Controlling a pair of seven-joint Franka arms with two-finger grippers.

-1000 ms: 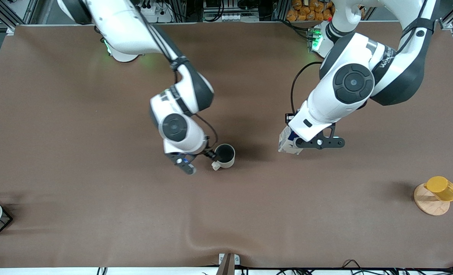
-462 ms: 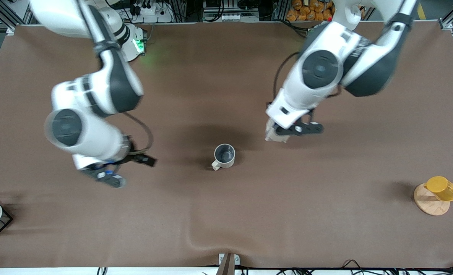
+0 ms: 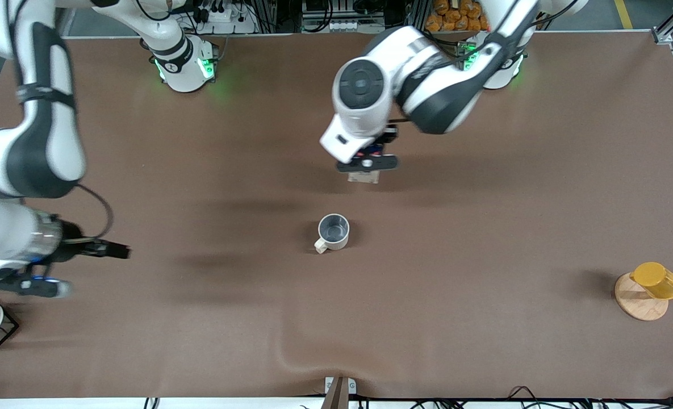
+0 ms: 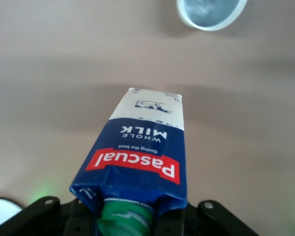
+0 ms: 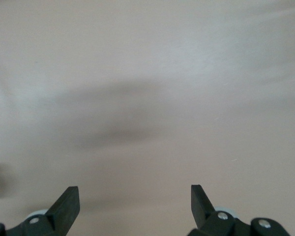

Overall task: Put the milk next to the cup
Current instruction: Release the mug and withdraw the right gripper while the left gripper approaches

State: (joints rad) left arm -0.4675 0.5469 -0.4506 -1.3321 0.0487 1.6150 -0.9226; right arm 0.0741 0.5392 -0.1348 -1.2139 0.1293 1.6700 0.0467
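Left gripper [image 3: 364,168] gripping milk [image 4: 137,157], label readable only in wrist view, cup [image 3: 333,232] apart

Right pincer [image 5: 135,204] fingers [image 5: 66,201] wide apart, over bare brown table [image 5: 147,73], soft shadow beneath

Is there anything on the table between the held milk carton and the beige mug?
No. In the front view only bare brown table separates the milk, held up by the left gripper, from the mug.
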